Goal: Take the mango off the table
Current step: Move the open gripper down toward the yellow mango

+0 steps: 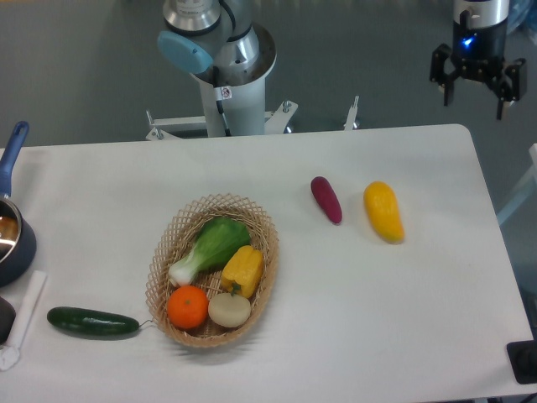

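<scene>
The mango [383,211], a smooth yellow-orange oval, lies on the white table [403,311] right of centre. My gripper [476,99] hangs high at the top right, beyond the table's far edge and well away from the mango. Its black fingers are spread apart and hold nothing.
A purple vegetable [326,199] lies just left of the mango. A wicker basket [161,260] holds a green leafy vegetable, a yellow pepper, an orange and a pale onion. A cucumber [92,321] lies at the front left, a blue pot [13,243] at the left edge. The arm's base [231,75] stands behind the table.
</scene>
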Controlling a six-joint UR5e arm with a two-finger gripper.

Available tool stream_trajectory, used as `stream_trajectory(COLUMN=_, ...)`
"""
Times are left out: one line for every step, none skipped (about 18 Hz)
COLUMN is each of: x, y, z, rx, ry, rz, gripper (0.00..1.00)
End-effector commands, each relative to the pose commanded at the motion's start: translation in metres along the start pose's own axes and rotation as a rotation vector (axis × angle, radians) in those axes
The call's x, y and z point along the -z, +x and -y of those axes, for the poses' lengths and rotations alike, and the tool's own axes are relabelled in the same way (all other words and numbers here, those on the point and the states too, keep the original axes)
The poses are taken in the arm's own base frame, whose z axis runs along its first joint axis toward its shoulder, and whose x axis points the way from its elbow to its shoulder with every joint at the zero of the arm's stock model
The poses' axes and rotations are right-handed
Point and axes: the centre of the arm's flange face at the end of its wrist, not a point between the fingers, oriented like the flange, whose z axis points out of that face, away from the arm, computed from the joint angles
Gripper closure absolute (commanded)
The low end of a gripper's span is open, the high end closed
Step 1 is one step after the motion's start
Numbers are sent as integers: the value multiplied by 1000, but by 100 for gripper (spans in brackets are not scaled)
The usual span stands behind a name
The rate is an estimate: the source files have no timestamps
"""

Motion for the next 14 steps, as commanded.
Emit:
stream_trajectory(x=-5, y=4, z=0, rx=2, ry=2, rz=-10, gripper=0)
stream_trajectory(x=-10, y=9, z=1, rx=8, ry=2, rz=-26, gripper=0)
stream_trajectory(x=-13, y=13, z=3, rx=20, ry=3, rz=-35, gripper=0)
stream_trajectory(x=-17, y=17, z=3, rx=49, ry=4, rz=-45, gripper=0)
stream_trajectory(x=-21, y=20, z=4, rx=101, ry=5, rz=-56, gripper=0)
stream_trajectory(x=-27, y=25, z=5, rx=166, ry=11, rz=-69, gripper=0)
stream_trajectory(x=-30, y=26, z=6, rx=223, ry=12, rz=-77, gripper=0)
stream_trajectory(x=-35, y=29, z=9, rx=268, ry=14, rz=-88, gripper=0)
stream_trajectory(x=-43, y=32, z=9, rx=314, ry=12, rz=-106, gripper=0)
stream_trajectory(x=-54, y=34, z=10, rx=367, ry=11, rz=-130, gripper=0)
stream_trajectory(x=-63, y=34, z=17, rx=400, ry=12, rz=-146, gripper=0)
stream_trajectory(x=-73, y=34, z=22, rx=429, ry=10, rz=-166, gripper=0)
stream_trajectory(x=-82, y=34, z=23, rx=457, ry=7, rz=-184, gripper=0)
stream_trajectory(x=-99, y=32, z=24, rx=501, ry=8, rz=-214, gripper=0)
